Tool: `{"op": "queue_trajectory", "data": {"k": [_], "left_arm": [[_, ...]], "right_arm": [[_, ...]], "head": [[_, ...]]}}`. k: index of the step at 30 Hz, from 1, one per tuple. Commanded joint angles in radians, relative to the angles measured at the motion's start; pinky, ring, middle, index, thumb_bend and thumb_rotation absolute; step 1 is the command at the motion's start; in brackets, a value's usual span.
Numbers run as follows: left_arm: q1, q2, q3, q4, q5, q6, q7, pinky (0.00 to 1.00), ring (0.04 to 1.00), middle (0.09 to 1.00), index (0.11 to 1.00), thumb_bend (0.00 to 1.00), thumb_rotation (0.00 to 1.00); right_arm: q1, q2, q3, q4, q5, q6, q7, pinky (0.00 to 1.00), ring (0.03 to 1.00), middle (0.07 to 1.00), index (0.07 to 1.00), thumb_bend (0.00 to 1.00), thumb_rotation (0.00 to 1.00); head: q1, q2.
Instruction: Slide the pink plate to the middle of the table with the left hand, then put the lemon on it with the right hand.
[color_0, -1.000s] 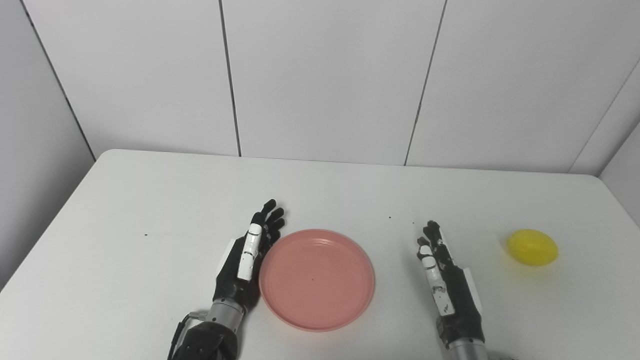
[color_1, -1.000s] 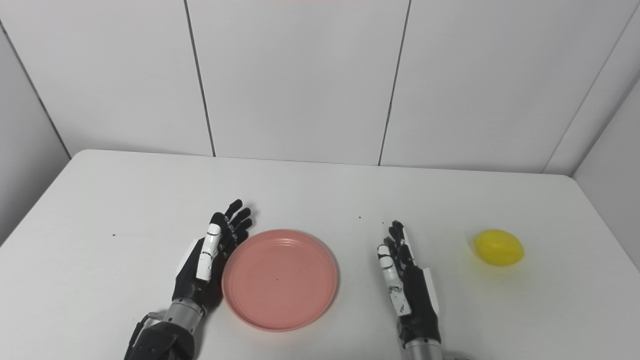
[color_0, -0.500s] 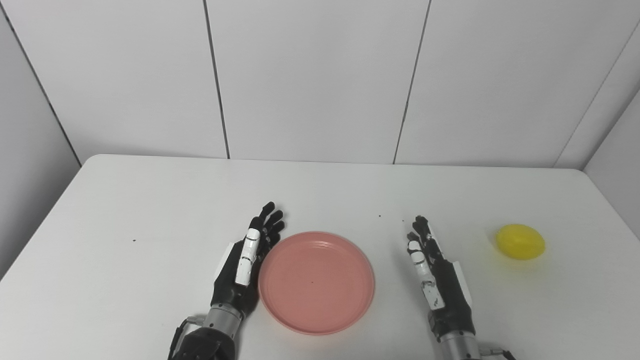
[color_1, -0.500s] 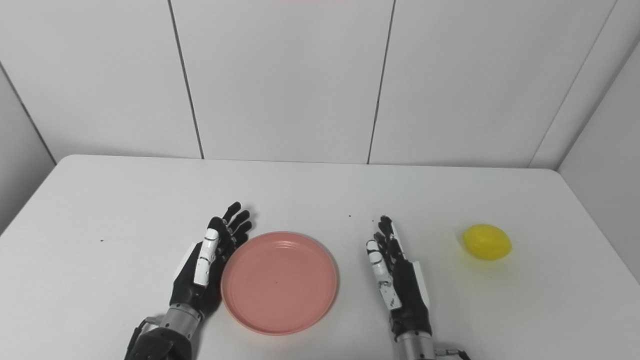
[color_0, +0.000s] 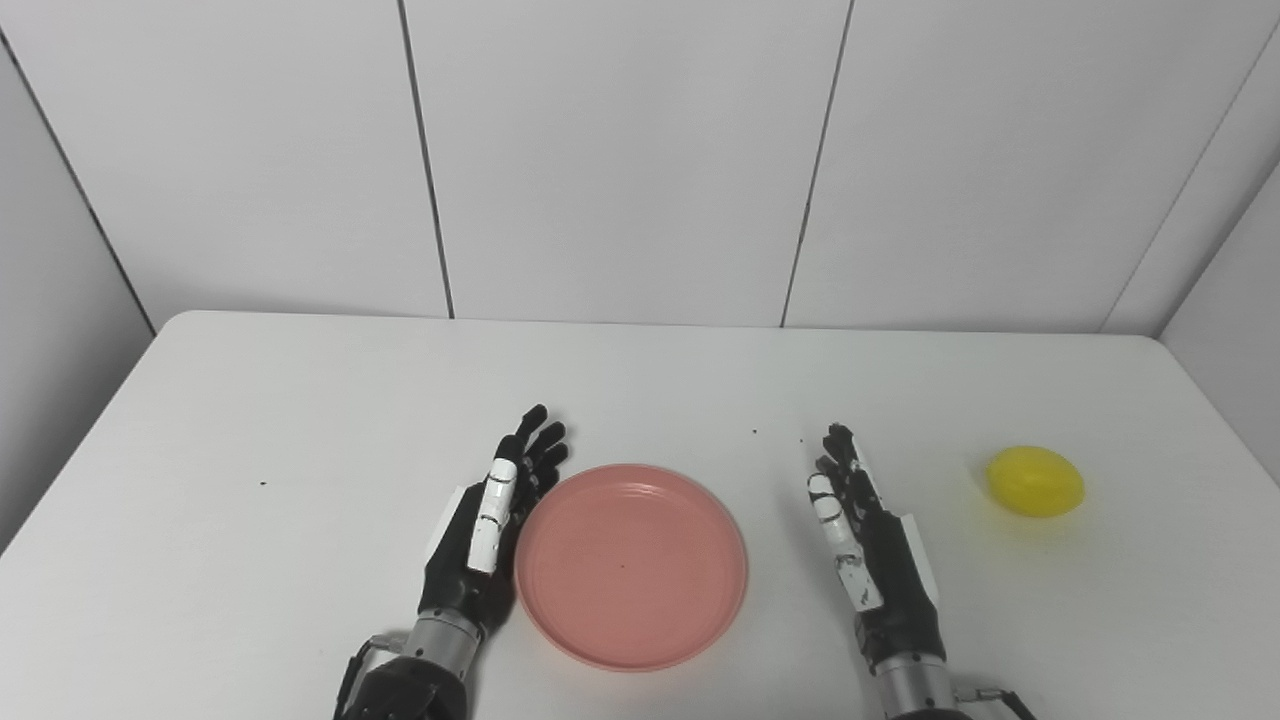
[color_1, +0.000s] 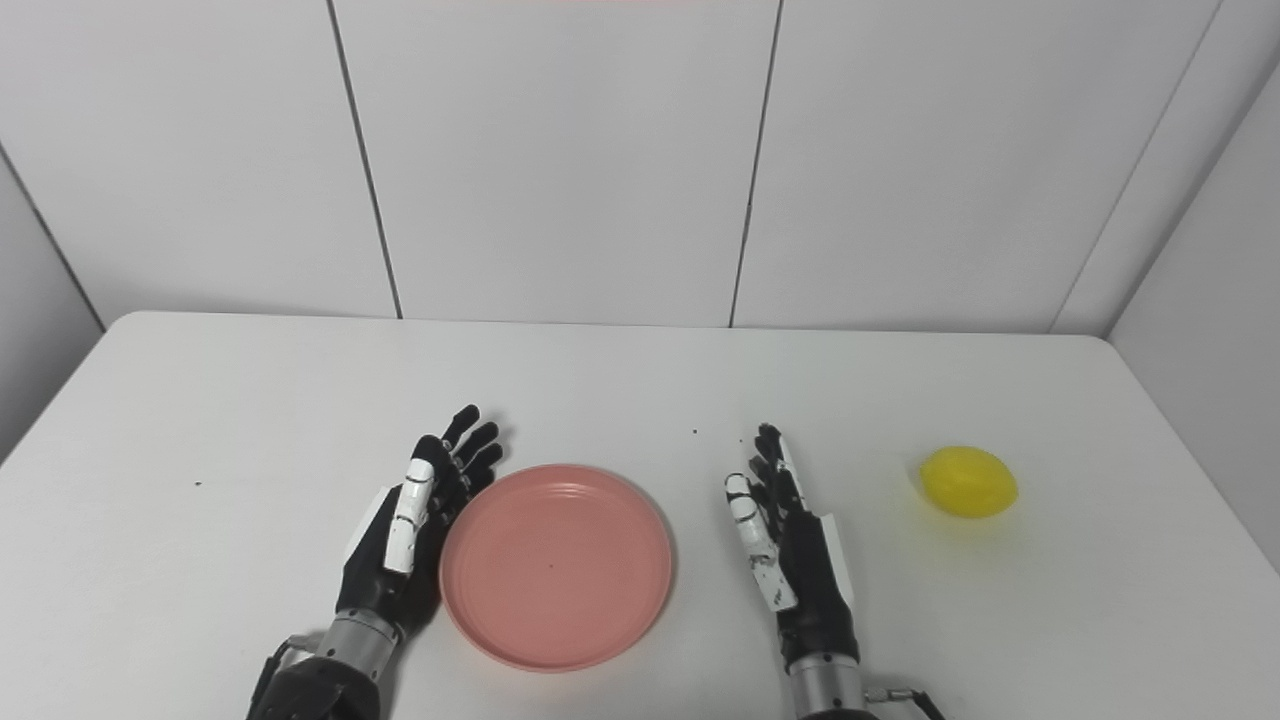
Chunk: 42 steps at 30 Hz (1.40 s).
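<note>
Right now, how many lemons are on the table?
1. The lemon lies on the table's right side, beyond the right hand, apart from the pink plate. None appears hidden.

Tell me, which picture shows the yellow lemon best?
The right eye view. There the lemon sits further from the picture's right edge, with more bare table around it. The left eye view shows the same whole lemon, just as clearly, only nearer the edge. So the right eye view wins only narrowly.
</note>
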Motion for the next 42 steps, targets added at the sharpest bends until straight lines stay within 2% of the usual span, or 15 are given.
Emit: {"op": "queue_trajectory", "data": {"k": [1, 5, 10, 13, 16, 19, 20, 23, 26, 32, 33, 42], "left_arm": [[-0.012, -0.005, 0.004, -0.006, -0.014, -0.027, -0.012, 1.0, 0.955, 0.953, 0.961, 0.58, 1.0], [-0.011, -0.004, 0.004, -0.01, -0.014, -0.029, -0.019, 1.0, 0.957, 0.956, 0.964, 0.59, 1.0], [-0.01, -0.005, 0.004, -0.007, -0.01, -0.028, -0.019, 0.99, 0.953, 0.95, 0.957, 0.58, 1.0], [-0.013, 0.003, 0.002, 0.007, -0.002, -0.048, -0.024, 0.99, 0.946, 0.943, 0.95, 0.59, 1.0], [-0.019, 0.012, 0.006, 0.021, 0.008, -0.07, -0.023, 0.98, 0.933, 0.932, 0.939, 0.6, 1.0], [-0.025, 0.024, 0.01, 0.03, 0.01, -0.074, -0.027, 1.0, 0.936, 0.93, 0.934, 0.62, 1.0], [-0.027, 0.028, 0.012, 0.032, 0.009, -0.071, -0.028, 1.0, 0.936, 0.93, 0.934, 0.62, 1.0], [-0.029, 0.037, 0.015, 0.032, 0.011, -0.067, -0.026, 0.99, 0.932, 0.925, 0.928, 0.65, 1.0], [-0.031, 0.04, 0.017, 0.04, 0.014, -0.084, -0.024, 0.96, 0.925, 0.924, 0.93, 0.65, 1.0], [-0.035, 0.05, 0.021, 0.048, 0.009, -0.091, -0.03, 0.97, 0.927, 0.93, 0.936, 0.65, 1.0], [-0.036, 0.051, 0.022, 0.048, 0.007, -0.09, -0.031, 0.97, 0.929, 0.931, 0.938, 0.65, 1.0], [-0.041, 0.058, 0.044, 0.034, -0.013, -0.075, -0.035, 0.95, 0.908, 0.904, 0.907, 0.59, 1.0]], "right_arm": [[-0.032, -0.002, -0.005, -0.023, -0.009, -0.057, -0.014, 0.98, 0.978, 0.977, 0.976, 0.6, 0.86], [-0.037, -0.002, -0.016, -0.025, -0.02, -0.059, -0.03, 0.98, 0.968, 0.968, 0.969, 0.61, 0.85], [-0.043, -0.01, -0.036, -0.042, -0.051, -0.098, -0.065, 0.94, 0.936, 0.943, 0.946, 0.6, 0.82], [-0.053, -0.023, -0.053, -0.072, -0.107, -0.103, -0.102, 0.85, 0.903, 0.924, 0.927, 0.64, 0.75], [-0.072, -0.052, -0.073, -0.124, -0.192, -0.077, -0.133, 0.79, 0.88, 0.909, 0.916, 0.64, 0.73], [-0.092, -0.081, -0.087, -0.15, -0.275, -0.066, -0.159, 0.86, 0.89, 0.894, 0.907, 0.68, 0.66], [-0.1, -0.094, -0.098, -0.163, -0.288, -0.036, -0.156, 0.86, 0.89, 0.894, 0.907, 0.68, 0.65], [-0.115, -0.134, -0.12, -0.186, -0.352, 0.029, -0.149, 0.87, 0.902, 0.9, 0.91, 0.74, 0.56], [-0.123, -0.186, -0.141, -0.188, -0.435, 0.064, -0.153, 0.85, 0.9, 0.907, 0.914, 0.77, 0.51], [-0.141, -0.261, -0.182, -0.194, -0.519, 0.145, -0.143, 0.81, 0.893, 0.915, 0.913, 0.83, 0.48], [-0.145, -0.271, -0.186, -0.196, -0.53, 0.154, -0.142, 0.78, 0.881, 0.903, 0.901, 0.84, 0.43], [-0.174, -0.361, -0.163, -0.188, -0.645, 0.266, -0.059, 0.74, 0.862, 0.892, 0.907, 0.88, 0.4]], "head": [[-0.002, -0.004], [-0.004, -0.005], [-0.007, -0.009], [-0.02, -0.017], [-0.051, -0.027], [-0.08, -0.031], [-0.102, -0.036], [-0.121, -0.042], [-0.144, -0.049], [-0.175, -0.054], [-0.175, -0.054], [-0.239, -0.056]]}}
